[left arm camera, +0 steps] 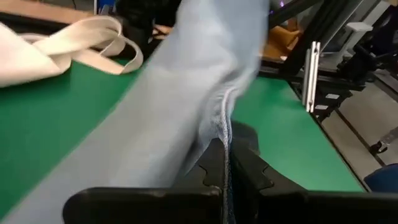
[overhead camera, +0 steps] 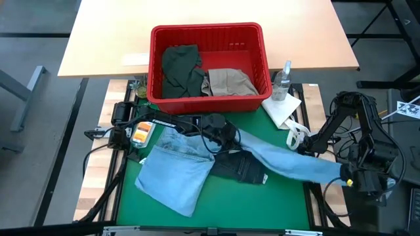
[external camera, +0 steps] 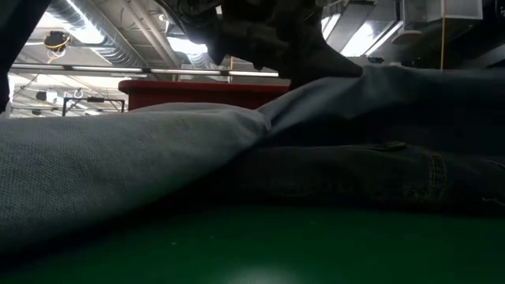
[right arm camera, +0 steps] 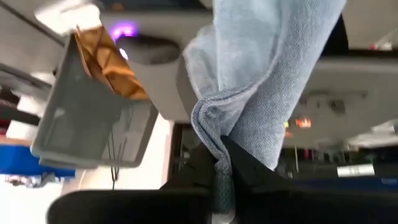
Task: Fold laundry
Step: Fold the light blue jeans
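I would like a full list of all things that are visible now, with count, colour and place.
light blue jeans: one, light blue, spread across the green mat, one leg stretched to the right
dark jeans: one, dark navy, mat centre, partly under the light pair
olive garment: one, dark olive, in the basket
khaki garment: one, beige, in the basket
basket: one, red, behind the mat
spray bottle: one, clear, right of the basket
white cloth: one, white, by the bottle
left gripper: shut on the light blue jeans
right gripper: shut on the leg end

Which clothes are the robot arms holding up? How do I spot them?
Find the green mat, below the red basket. The light blue jeans stretch across it, pinched by the left gripper and the right gripper. They are much paler than the dark navy jeans underneath.
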`<state>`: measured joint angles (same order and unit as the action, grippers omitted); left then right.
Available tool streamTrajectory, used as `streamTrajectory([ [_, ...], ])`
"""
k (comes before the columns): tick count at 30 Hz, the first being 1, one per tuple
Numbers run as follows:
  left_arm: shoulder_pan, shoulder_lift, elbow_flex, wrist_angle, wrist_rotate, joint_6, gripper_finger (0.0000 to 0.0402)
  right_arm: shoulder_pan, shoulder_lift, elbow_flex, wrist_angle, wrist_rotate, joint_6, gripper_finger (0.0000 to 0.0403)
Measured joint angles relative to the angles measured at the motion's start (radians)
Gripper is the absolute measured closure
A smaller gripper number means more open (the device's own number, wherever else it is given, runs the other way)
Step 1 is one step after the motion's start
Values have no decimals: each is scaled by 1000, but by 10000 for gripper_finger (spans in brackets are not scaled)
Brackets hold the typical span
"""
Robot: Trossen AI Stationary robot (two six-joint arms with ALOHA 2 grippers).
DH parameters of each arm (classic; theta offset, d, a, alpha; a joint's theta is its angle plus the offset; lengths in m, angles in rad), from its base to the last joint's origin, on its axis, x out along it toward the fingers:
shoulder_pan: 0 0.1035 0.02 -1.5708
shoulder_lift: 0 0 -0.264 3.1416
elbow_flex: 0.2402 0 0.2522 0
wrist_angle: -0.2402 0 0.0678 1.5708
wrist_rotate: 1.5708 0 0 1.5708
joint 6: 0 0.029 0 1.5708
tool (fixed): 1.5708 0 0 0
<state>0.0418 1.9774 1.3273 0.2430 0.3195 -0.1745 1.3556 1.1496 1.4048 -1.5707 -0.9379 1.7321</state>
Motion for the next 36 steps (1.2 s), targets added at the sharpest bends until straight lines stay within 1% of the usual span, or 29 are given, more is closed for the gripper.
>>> streamTrajectory([
  [2,4,0,0,-21,19,1,399,0,0,0,0,-23,0,384],
  [5,0,0,1,-73,100,-1,397,0,0,0,0,-16,1,377],
  [7,-16,0,1,-123,150,0,395,0,6,0,0,-16,11,383],
  [10,-55,0,1,-201,164,1,385,0,24,0,-1,-4,11,394],
  [11,-69,0,1,-215,159,12,380,0,33,0,0,6,11,394],
  [14,-113,0,1,-216,121,106,358,0,64,0,0,14,-10,383],
  [17,-154,0,1,-191,35,168,330,0,101,0,0,0,-53,374],
  [20,-180,0,1,-157,-35,228,304,0,135,0,0,0,-107,383],
  [22,-187,0,1,-145,-44,262,289,0,154,0,1,-1,-119,392],
  [25,-187,0,1,-126,-39,263,272,0,181,0,0,-1,-116,392],
  [28,-187,0,1,-129,-38,263,265,0,207,0,0,-2,-121,378],
  [30,-187,0,1,-130,-38,264,265,0,224,0,1,-10,-146,376],
  [33,-187,0,1,-122,-38,264,271,0,239,0,1,-32,-193,388],
  [36,-186,0,1,-102,-38,264,279,0,240,0,-1,-10,-204,394],
])
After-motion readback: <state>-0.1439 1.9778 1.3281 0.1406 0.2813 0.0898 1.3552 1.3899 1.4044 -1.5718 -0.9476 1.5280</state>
